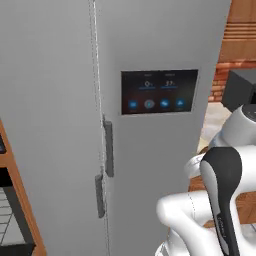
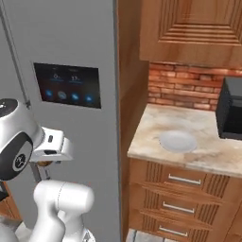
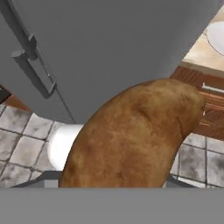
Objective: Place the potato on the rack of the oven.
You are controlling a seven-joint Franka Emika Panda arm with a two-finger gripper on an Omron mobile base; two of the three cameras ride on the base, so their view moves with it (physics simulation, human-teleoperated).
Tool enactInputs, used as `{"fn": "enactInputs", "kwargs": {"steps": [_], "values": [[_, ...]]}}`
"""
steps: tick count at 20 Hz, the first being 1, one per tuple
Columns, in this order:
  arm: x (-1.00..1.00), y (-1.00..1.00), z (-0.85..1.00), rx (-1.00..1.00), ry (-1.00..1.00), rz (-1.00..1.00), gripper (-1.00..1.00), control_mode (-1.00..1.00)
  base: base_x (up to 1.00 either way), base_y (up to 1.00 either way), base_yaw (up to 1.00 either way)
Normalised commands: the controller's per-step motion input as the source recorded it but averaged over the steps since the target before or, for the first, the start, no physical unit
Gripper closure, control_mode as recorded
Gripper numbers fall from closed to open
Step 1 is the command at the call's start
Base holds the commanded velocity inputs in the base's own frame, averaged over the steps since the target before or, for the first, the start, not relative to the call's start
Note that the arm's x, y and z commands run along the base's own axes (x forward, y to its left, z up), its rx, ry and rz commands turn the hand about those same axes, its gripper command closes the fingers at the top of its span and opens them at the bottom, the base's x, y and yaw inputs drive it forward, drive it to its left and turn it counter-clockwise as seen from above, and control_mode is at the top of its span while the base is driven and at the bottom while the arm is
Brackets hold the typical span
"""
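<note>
While the potato (image 3: 135, 135) sits clamped in the gripper (image 2: 45, 163), close against the hand camera | long axis slants up-right in the hand view | grey fridge (image 1: 150, 40) straight ahead | plate (image 2: 177, 141) on counter, back from its front edge, well apart.

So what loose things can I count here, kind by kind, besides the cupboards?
Potato, close before the hand camera: 1
White plate on the counter: 1
Black box appliance on the counter: 1
Fridge handles: 2
Fridge touch panel: 1
Total: 6
</note>
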Motion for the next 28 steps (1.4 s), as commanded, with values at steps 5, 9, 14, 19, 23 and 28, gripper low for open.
{"fn": "enactInputs", "kwargs": {"steps": [5, 9, 14, 19, 23, 28], "values": [[0.0, 0.0, 0.0, 0.0, 0.0, 0.0, 1.0, 1.0, -0.06, 1.0, 0.18], [0.0, 0.0, 0.0, 0.0, 0.0, 0.0, 1.0, 1.0, 0.0, 1.0, 0.15], [0.0, 0.0, 0.0, 0.0, 0.0, 0.0, 1.0, 1.0, 0.0, 0.97, 0.12], [0.0, 0.0, 0.0, 0.0, 0.0, 0.0, 1.0, 1.0, 0.26, 0.56, 0.04], [0.0, 0.0, 0.0, 0.0, 0.0, 0.0, 1.0, 1.0, 0.27, 0.41, 0.03], [0.0, 0.0, 0.0, 0.0, 0.0, 0.0, 1.0, 1.0, 0.14, 0.66, 0.0]]}}
